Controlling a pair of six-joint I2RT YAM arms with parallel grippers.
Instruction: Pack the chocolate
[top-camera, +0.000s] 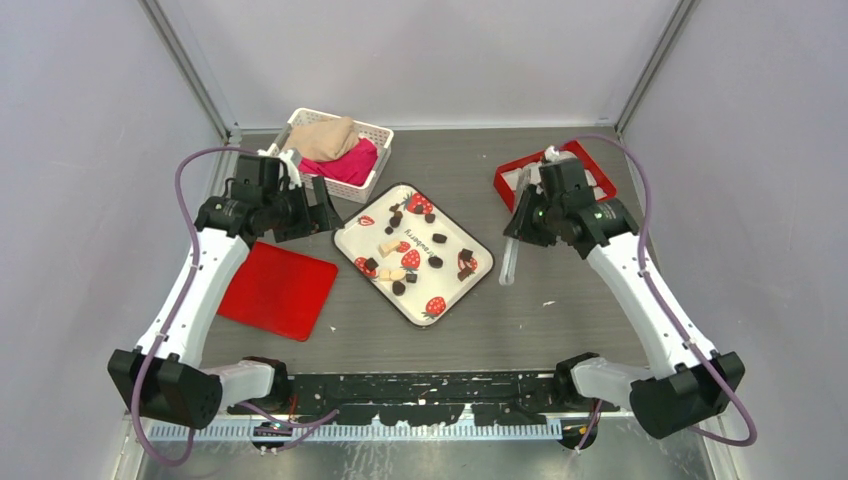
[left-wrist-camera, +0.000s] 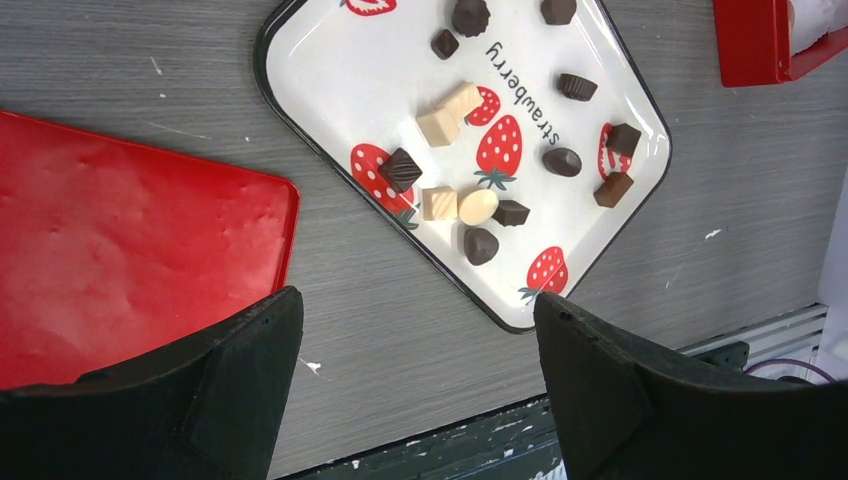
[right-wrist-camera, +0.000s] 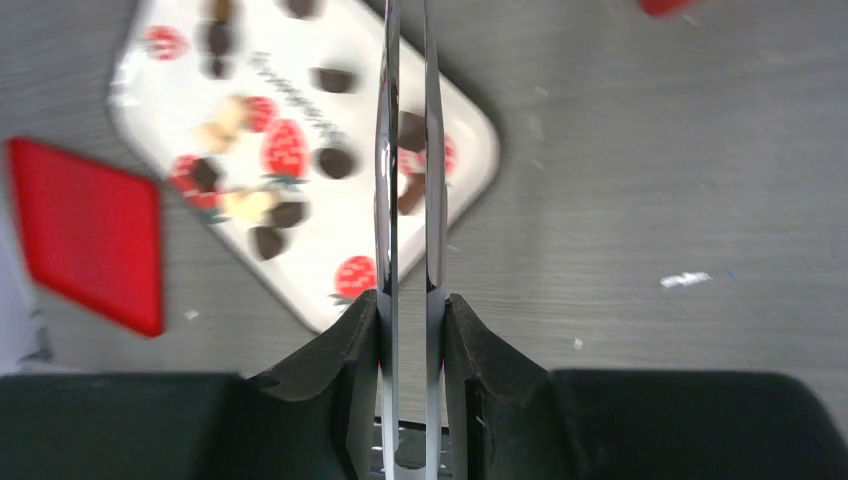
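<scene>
On the surface (left-wrist-camera: 150, 60), chocolate (left-wrist-camera: 480, 244) is sitting scattered across the strawberry tray (left-wrist-camera: 350, 80).
Right tool (right-wrist-camera: 410, 310) is clamping the tongs (right-wrist-camera: 388, 150) above it; left tool (left-wrist-camera: 415, 298) is hanging wide apart, empty.

This is a robotics lab test cell. Plain pale walls (top-camera: 80, 150) joined by metal frame posts (top-camera: 192, 65) close in behind and beside the jaws; beneath them lies a grey desk (top-camera: 560, 320), and purple cables (top-camera: 180, 195) loop along both arms (top-camera: 205, 275).

I see the chocolate (left-wrist-camera: 480, 245) as small dark brown and cream lumps, round or squarish, scattered singly and in clusters over the white tray (left-wrist-camera: 330, 80), each lying flat.
</scene>
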